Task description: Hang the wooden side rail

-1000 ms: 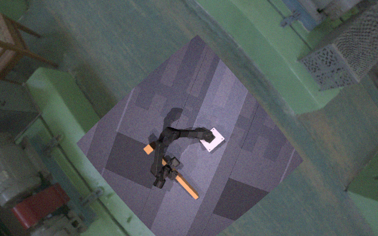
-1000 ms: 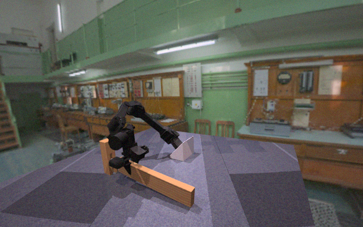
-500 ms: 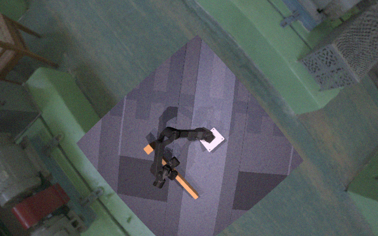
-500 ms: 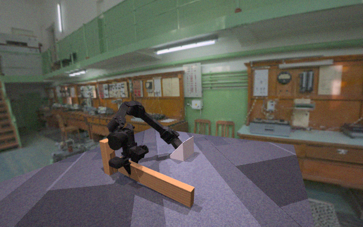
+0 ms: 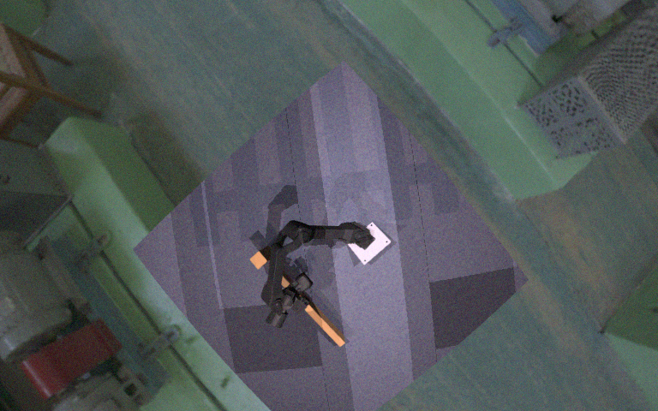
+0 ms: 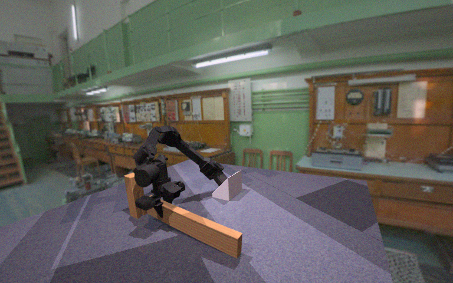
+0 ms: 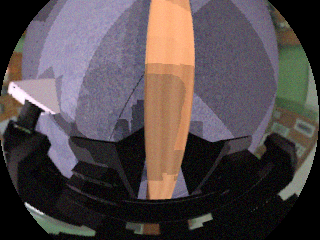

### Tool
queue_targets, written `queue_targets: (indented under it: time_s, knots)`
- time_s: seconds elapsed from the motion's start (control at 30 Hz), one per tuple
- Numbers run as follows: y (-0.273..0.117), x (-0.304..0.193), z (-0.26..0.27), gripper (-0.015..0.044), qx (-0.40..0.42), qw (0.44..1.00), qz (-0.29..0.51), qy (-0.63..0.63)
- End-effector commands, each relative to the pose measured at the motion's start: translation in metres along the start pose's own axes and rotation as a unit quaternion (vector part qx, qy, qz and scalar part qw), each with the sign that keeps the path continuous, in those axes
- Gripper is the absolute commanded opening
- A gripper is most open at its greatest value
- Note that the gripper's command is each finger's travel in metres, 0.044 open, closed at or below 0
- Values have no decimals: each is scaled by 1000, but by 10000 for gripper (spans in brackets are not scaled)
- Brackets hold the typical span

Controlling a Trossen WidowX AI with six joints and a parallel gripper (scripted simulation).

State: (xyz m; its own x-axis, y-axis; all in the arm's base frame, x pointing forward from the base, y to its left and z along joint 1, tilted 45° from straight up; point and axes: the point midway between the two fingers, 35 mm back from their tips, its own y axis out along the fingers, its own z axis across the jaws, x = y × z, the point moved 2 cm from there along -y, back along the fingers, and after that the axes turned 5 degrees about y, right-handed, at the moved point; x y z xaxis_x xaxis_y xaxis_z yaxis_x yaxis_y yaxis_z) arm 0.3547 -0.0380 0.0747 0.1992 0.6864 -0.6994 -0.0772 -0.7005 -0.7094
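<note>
The wooden side rail (image 5: 326, 325) (image 6: 200, 228) (image 7: 169, 40) stands on edge, running from beside the post toward the front right in the exterior view. My gripper (image 5: 302, 299) (image 6: 162, 207) (image 7: 160, 128) is shut on the rail near its post end, one finger on each side. The headboard post (image 5: 258, 259) (image 6: 133, 200) stands upright at the left in the exterior view. The rail's near end is close to the post, but the arm and gripper cover where they meet. The hooks, pins and slot are hidden. The rail's far end is low; I cannot tell whether it touches the table.
The arm's pale wedge-shaped base block (image 5: 371, 252) (image 6: 235, 186) (image 7: 42, 92) stands behind the rail in the exterior view. The arm (image 5: 320, 233) (image 6: 190, 151) arches from it and passes close over the post. The patterned table (image 5: 465, 242) (image 6: 294, 233) carries everything.
</note>
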Motion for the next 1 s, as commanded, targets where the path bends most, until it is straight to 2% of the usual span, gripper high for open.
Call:
queue_targets:
  time_s: [0.0, 0.97]
  knots:
    - [-4, -1, -1, 0, -5, 1000, -1, 1]
    - [-4, -4, -1, 0, -5, 1000, -1, 1]
